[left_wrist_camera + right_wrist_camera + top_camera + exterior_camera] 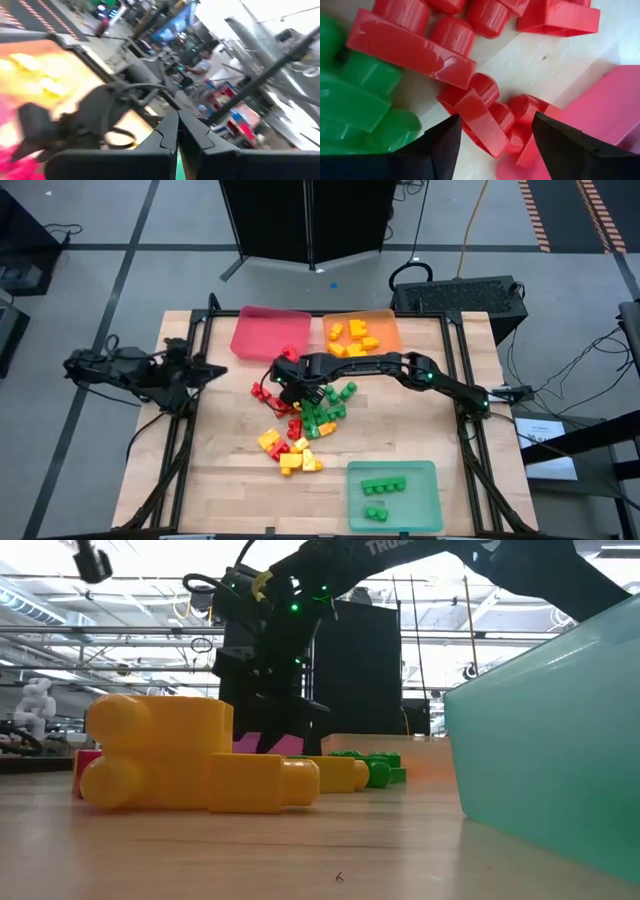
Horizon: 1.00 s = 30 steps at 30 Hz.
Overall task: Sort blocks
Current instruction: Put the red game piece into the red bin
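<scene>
Reaching across the desk [400, 450], the right gripper [290, 385] hangs low over the pile of blocks [305, 420] in the middle. Its jaws are spread apart, with a red block [480, 117] lying between the two dark fingers [437, 147] on the wood. More red blocks and green ones lie close around it. The pink-red tray [268, 332] sits at about eleven o'clock from the pile, the orange tray [362, 332] at about one o'clock with yellow blocks inside, and the green tray [392, 495] at about five o'clock with green blocks inside. The left gripper [215, 370] waits at nine o'clock, by the desk's edge, its jaws pressed together and holding nothing.
</scene>
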Motion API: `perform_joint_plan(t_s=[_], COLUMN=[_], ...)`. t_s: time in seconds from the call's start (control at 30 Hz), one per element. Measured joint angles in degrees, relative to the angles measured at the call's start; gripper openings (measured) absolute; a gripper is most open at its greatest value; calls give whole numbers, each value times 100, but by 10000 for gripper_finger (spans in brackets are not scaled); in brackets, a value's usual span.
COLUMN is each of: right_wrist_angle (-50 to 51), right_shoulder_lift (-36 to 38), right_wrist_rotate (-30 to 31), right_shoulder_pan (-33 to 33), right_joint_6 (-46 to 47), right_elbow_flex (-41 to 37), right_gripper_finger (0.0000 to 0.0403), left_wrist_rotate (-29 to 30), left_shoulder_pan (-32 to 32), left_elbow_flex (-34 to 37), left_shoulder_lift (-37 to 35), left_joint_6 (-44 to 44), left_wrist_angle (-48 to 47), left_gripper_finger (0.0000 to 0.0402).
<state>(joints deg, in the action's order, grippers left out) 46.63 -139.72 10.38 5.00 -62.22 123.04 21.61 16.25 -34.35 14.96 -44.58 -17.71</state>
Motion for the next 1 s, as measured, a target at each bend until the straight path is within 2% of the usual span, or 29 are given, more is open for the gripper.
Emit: perform_joint_plan(t_s=[0.2,0.5,0.63,0.73,0.87,0.93,1.0], right_wrist_angle=[148,113,71,14,98,160,187], right_shoulder_lift=[-52,-388,-435,-445,-439,-393,-346], right_wrist_rotate=[-375,-378,104,191,685,754,737], right_shoulder_pan=[71,26,-89,-105,-183,-228,-260], right_joint_6=[-124,-4,17,137,347,506,654], right_elbow_flex=[0,17,19,17,20,13,18], right_gripper_finger=[235,227,182,121,29,12,14], left_wrist_rotate=[621,688,677,669,644,588,554], left_shoulder_pan=[0,1,1,0,0,0,0], left_elbow_flex=[0,0,0,0,0,0,0], left_shoulder_lift=[-582,-586,-588,-588,-588,-588,-588], left_joint_6=[14,99,98,98,98,96,96], left_wrist_angle=[-613,-604,-593,-589,-590,-589,-589], left_gripper_finger=[11,11,11,11,11,11,11])
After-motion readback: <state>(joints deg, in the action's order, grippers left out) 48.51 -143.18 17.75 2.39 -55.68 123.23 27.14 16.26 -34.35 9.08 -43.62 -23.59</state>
